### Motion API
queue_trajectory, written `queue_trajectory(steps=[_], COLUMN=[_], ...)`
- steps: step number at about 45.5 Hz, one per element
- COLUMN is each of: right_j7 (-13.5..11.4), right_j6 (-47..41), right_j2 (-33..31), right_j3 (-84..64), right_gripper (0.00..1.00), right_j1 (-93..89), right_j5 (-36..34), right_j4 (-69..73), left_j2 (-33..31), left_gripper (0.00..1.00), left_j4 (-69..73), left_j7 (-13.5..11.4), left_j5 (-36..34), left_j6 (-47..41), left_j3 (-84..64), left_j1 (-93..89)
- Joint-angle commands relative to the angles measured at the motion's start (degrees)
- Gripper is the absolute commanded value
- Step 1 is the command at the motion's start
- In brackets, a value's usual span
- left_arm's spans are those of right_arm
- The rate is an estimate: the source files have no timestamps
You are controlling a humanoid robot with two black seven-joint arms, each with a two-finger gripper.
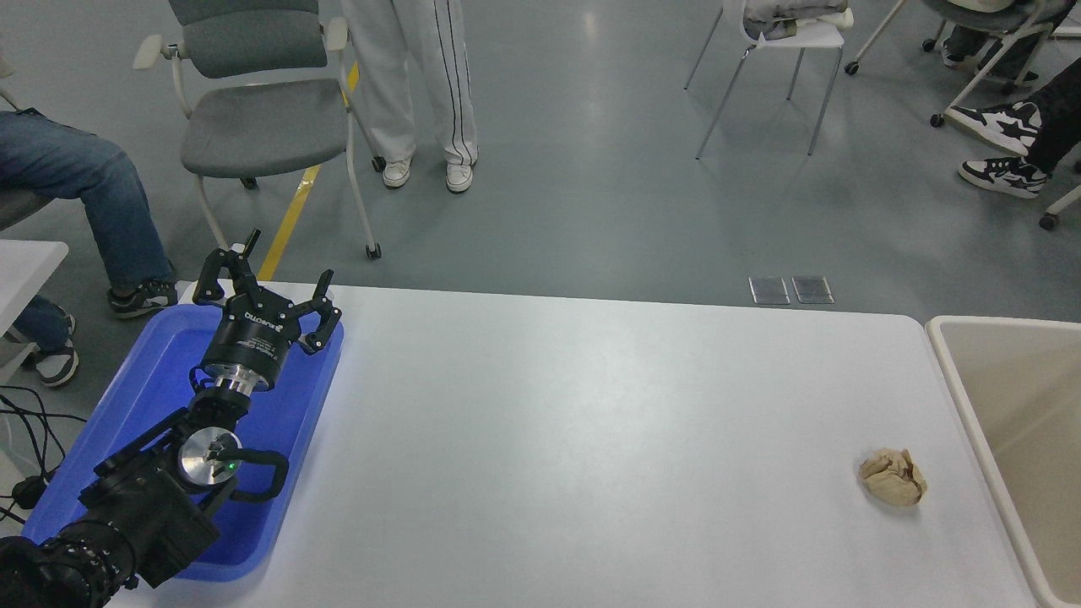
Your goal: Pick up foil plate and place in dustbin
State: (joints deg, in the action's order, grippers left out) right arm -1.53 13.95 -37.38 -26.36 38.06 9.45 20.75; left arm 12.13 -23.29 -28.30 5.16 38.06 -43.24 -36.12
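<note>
The foil plate is not in view. The beige dustbin (1005,397) stands at the table's right edge; the part of its smooth inside that shows holds nothing. My left gripper (283,262) is open and empty, parked above the blue tray (127,422) at the lower left. My right arm is out of view.
A small crumpled tan paper ball (893,477) lies on the white table (591,422) near the dustbin. Beyond the table's far edge stand a grey chair (253,110) and a person in white trousers (418,84). A seated person's legs (76,186) are at the far left.
</note>
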Motion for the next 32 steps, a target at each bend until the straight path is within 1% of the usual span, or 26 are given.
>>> queue_trajectory(steps=[1,8,12,20,24,32], right_j7=[0.0,0.0,0.0,0.0,0.0,0.0], right_j6=[-0.2,-0.5,-1.0,-2.5,-5.5,-14.8], right_j2=[-3.4,-8.4,-10.3,-12.8,-14.7,-15.0], right_j3=[-0.6,-0.9,-2.8,-11.6,-16.7,-26.7], right_gripper=[1.0,1.0,1.0,1.0,1.0,1.0], right_j1=[2.7,5.6,6.9,14.0,20.4,31.3], right_j5=[2.0,6.1,7.6,7.7,7.7,7.7], right_j4=[11.1,21.3,26.0,34.0,39.8,44.2], left_j2=[0.0,0.0,0.0,0.0,0.0,0.0], left_gripper=[1.0,1.0,1.0,1.0,1.0,1.0], left_j4=[0.0,0.0,-0.1,0.0,0.0,0.0], left_j7=[0.0,0.0,0.0,0.0,0.0,0.0], left_j5=[-0.1,-0.1,-0.1,-0.1,-0.1,-0.1], left_j6=[0.0,0.0,0.0,0.0,0.0,0.0], left_j3=[0.0,0.0,0.0,0.0,0.0,0.0], left_j1=[0.0,0.0,0.0,0.0,0.0,0.0])
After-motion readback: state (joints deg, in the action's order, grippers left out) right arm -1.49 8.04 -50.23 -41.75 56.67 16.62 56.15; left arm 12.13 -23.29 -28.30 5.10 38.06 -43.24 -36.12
